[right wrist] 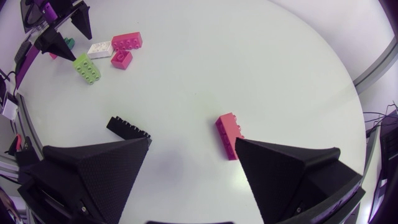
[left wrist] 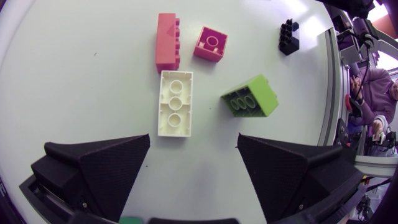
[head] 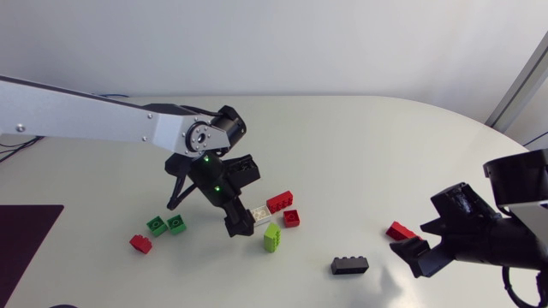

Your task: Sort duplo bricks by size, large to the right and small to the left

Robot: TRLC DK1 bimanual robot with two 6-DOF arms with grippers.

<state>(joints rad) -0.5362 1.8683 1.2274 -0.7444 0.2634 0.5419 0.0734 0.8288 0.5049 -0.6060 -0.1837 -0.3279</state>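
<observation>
- My left gripper hung wide open and empty, the white brick just ahead of it.
- My right gripper gaped too, holding nothing.
- Partly done, I judged: lime brick and black brick were among those unsorted.

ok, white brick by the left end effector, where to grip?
Come from above and clamp the two long side walls mid-length. The white brick lies flat, long axis pointing away from the left end effector, so its open jaws already line up. The far end is crowded, by the long red brick and the small red one, and the lime brick sits close to one long side.
</observation>
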